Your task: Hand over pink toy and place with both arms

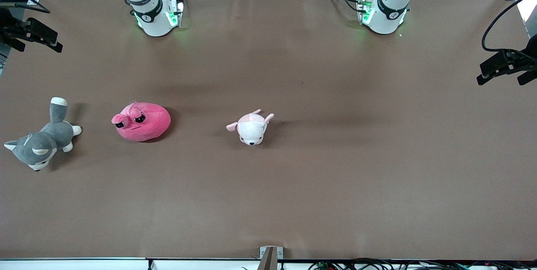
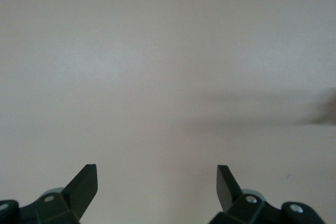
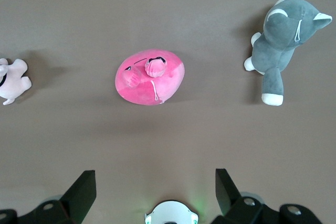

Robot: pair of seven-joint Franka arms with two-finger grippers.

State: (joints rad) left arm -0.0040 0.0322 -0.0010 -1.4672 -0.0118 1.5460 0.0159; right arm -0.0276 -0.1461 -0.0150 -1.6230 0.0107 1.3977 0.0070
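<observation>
Front view: the pink toy, a round plush with dark eyes, lies flat on the brown table toward the right arm's end. A grey plush cat lies closer still to that end and slightly nearer the camera. A small white-and-pink plush rests toward the middle of the table. The three are well apart from one another. Only the arms' bases show along the top edge, and both grippers appear at the sides of this view. The half of the table at the left arm's end carries no toy, which would suit it as the place to set the pink toy after a handover, though that is only a judgement.

Left wrist view: the left gripper hangs over bare table with its fingers spread wide and nothing between them. No toy is in sight, so this arm looks to be waiting.

Right wrist view: the right gripper is also spread wide and holds nothing. It is high above the table, with the pink toy below in plain sight, the grey plush cat to one side of it and part of the small white-and-pink plush at the edge. The toy lies on this arm's side, so it would be the one to grasp it. This scene fits either a toy waiting to be picked up or one already set down
</observation>
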